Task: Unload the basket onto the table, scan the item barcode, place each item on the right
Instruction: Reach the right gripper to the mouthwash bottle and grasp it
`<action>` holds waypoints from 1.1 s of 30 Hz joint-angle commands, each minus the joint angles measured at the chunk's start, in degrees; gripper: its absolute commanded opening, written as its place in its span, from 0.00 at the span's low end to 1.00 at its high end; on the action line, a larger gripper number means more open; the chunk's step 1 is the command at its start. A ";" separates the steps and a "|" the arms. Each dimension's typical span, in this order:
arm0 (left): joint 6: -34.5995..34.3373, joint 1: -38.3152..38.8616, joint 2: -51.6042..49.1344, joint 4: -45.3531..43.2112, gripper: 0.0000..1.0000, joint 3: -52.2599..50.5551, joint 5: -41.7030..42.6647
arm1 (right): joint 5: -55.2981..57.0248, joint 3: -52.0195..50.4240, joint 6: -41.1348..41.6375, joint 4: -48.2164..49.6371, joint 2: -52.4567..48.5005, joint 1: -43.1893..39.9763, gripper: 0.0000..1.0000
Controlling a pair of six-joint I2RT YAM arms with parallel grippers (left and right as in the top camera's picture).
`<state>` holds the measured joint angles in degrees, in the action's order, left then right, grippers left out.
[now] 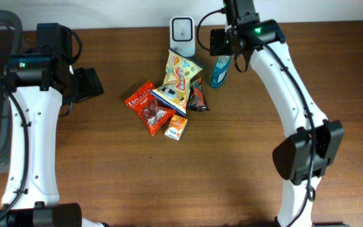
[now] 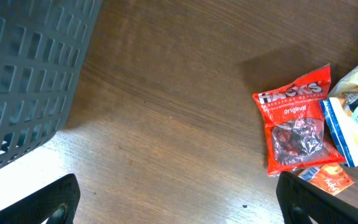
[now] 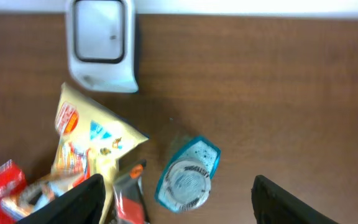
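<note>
Hanging over the far edge of the table [image 1: 169, 183], the right gripper [image 3: 178, 183] has its jaws spread wide, still short of the blue bottle [image 1: 219, 72] and touching neither side. The bottle, blurred here, seems to stand upright just right of the snack pile [image 1: 169, 101], near the white scanner [image 1: 182, 31] at the middle of the far edge. The left gripper [image 2: 179, 205] is wide apart and empty near the table's left edge, between the grey basket [image 2: 23, 74] and a red Hacks bag [image 2: 294, 124].
</note>
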<state>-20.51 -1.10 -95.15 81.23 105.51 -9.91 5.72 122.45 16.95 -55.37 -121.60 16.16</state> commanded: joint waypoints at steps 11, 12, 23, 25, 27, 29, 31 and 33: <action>0.46 -0.09 0.22 0.07 0.99 0.20 -0.42 | 2.43 0.72 15.43 -3.19 -5.03 -0.48 0.53; 0.46 -0.09 0.22 0.07 0.99 0.20 -0.42 | 2.29 0.72 15.54 -3.48 -5.64 -0.48 0.53; 0.46 -0.09 0.22 0.07 0.99 0.20 -0.42 | 0.04 5.44 -12.94 -5.86 -4.07 -0.48 0.31; 0.46 -0.09 0.22 0.09 0.99 0.20 -0.42 | -2.69 7.56 -23.58 -10.91 -3.45 -0.48 0.31; 0.46 -0.09 0.22 0.09 0.99 0.20 -0.42 | -12.15 7.13 -39.60 -18.91 -3.58 -0.50 0.31; 0.46 -0.09 0.22 0.09 0.99 0.20 -0.42 | -13.27 6.73 -45.86 -22.84 -3.61 -0.57 0.31; 0.46 -0.20 0.22 0.07 0.99 0.20 -0.42 | -13.25 5.25 -48.26 -23.93 -3.65 -1.33 0.31; 0.46 -0.20 0.22 0.07 0.99 0.20 -0.42 | -13.27 4.48 -48.02 -24.09 -4.85 -3.45 0.50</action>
<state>-20.53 -1.10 -95.15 81.25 105.51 -9.91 -6.61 127.22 -29.10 -79.37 -127.59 14.90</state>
